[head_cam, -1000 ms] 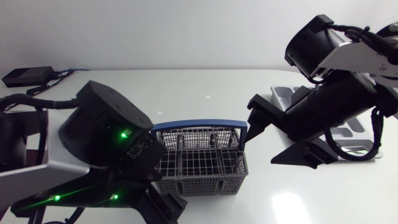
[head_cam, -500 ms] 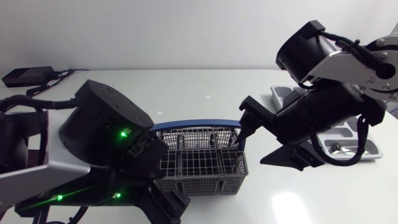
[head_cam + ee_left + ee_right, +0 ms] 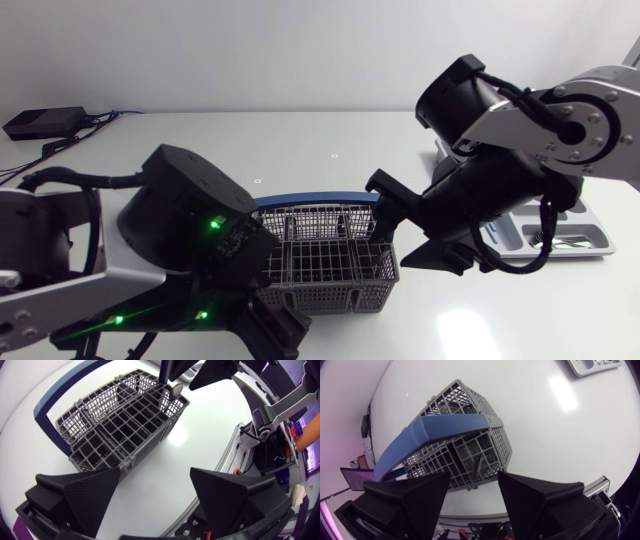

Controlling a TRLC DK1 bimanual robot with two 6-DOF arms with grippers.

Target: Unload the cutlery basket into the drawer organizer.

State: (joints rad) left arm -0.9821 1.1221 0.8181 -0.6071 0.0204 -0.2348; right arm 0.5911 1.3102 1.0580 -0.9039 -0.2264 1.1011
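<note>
When seen from the head view, the cutlery basket [image 3: 330,262] stands near the middle of the table [image 3: 300,140] with its blue handle [image 3: 315,200] raised. The left arm [image 3: 185,215] covers the basket's left near corner, and the right arm [image 3: 520,130] hides most of the drawer organizer [image 3: 590,248], which lies well apart at the table's right side. The right gripper [image 3: 412,228] is at the basket's right end, released, with one finger by the handle's end and the other beside the near corner; contact cannot be judged. A small black box [image 3: 40,122] with cables sits at the far left corner. In the left wrist view, the left gripper [image 3: 155,495] is released, its fingers spread wide over bare table, with the basket ahead of it and untouched. This view alone shows a spoon [image 3: 176,391], bowl up, in the corner compartment nearest the right gripper's fingers. In the right wrist view, the right gripper's fingers stand apart above the basket's end and grasp nothing. This view shows the handle arching across the basket and one corner of the organizer far ahead. A slender grey item [image 3: 477,465] lies in one compartment; its type cannot be told.
</note>
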